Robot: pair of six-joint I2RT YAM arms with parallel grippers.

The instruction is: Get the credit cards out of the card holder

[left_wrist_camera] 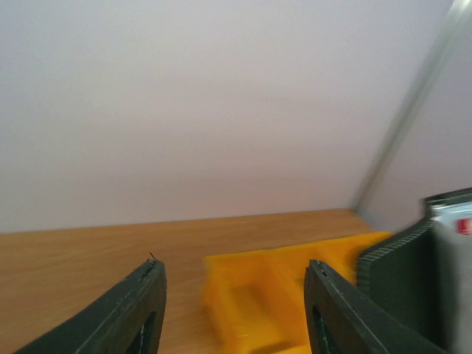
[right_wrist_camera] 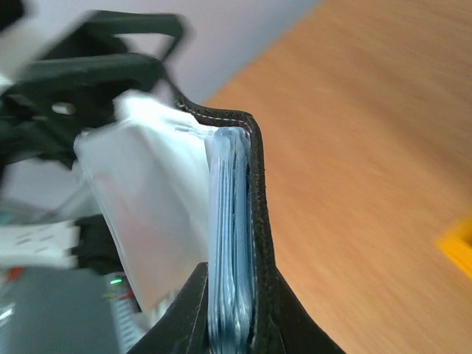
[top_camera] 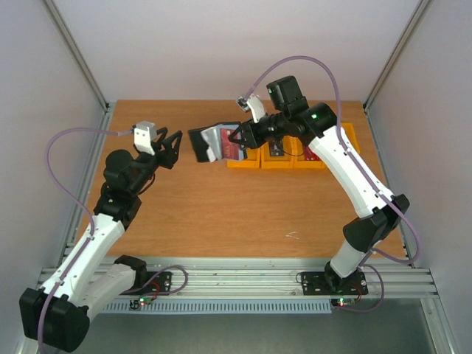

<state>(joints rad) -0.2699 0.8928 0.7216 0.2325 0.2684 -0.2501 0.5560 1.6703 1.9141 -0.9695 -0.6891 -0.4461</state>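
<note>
Gripping the card holder (top_camera: 209, 144) by its right end, the right claw (top_camera: 237, 139) held it above the table (top_camera: 221, 214) at the upper centre of the overhead view. Its long axis ran left-right, free end pointing left. A red card (top_camera: 236, 153) showed inside. The left claw (top_camera: 177, 150) hung open just left, apart from it.

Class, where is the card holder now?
Top view: the card holder is at the far middle of the table, clamped in the right gripper, between the open left gripper on its left and yellow bins on its right.
</note>
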